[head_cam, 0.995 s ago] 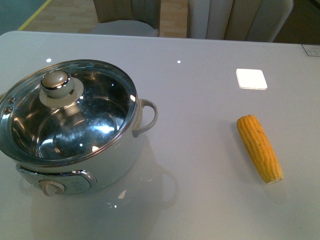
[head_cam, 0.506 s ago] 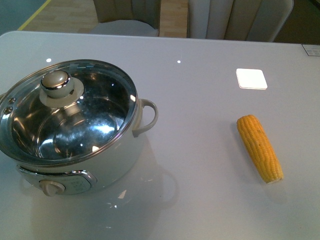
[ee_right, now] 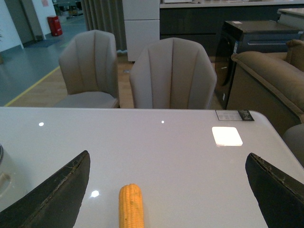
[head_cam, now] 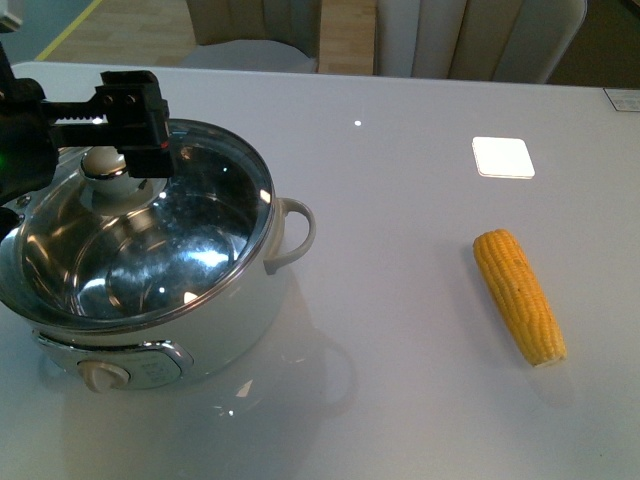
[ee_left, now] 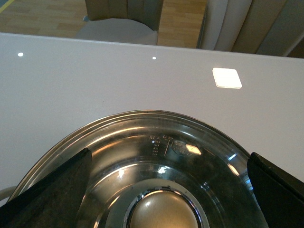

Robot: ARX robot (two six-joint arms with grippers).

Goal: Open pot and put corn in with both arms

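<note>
The pot [head_cam: 150, 300] you are working with is a large round white one with a shiny steel inside. It sits on the pale counter [head_cam: 400, 200], and its glass lid [head_cam: 190, 240] is on. A white loop handle [head_cam: 295, 230] sticks out from the pot's right side, and a control knob [head_cam: 105, 375] is on the pot's near face.

The lid's rounded metal knob [head_cam: 105, 165] stands at the far left part of the lid. Your left arm's fingers [head_cam: 160, 150] hang just above that knob. In the left wrist view the left gripper [ee_left: 168, 154] is spread wide. One black finger lies on each side of the knob [ee_left: 164, 213], and neither touches it. They are released and grasp nothing.

The corn [head_cam: 520, 295] lies flat on the counter well to the right of the pot and clear of it. It is a single yellow cob, with its thicker cut end nearer the robot.

The right wrist view looks over the corn [ee_right: 130, 204]. The right gripper [ee_right: 166, 159] is also spread wide and released, with the cob between and below the two black fingers [ee_right: 61, 190]. They hold nothing.

Farther from the robot than the corn, and also right of the pot, a bright white square [head_cam: 502, 157] shows on the counter. Beyond the counter's far edge stand grey padded chairs [ee_right: 171, 71].
</note>
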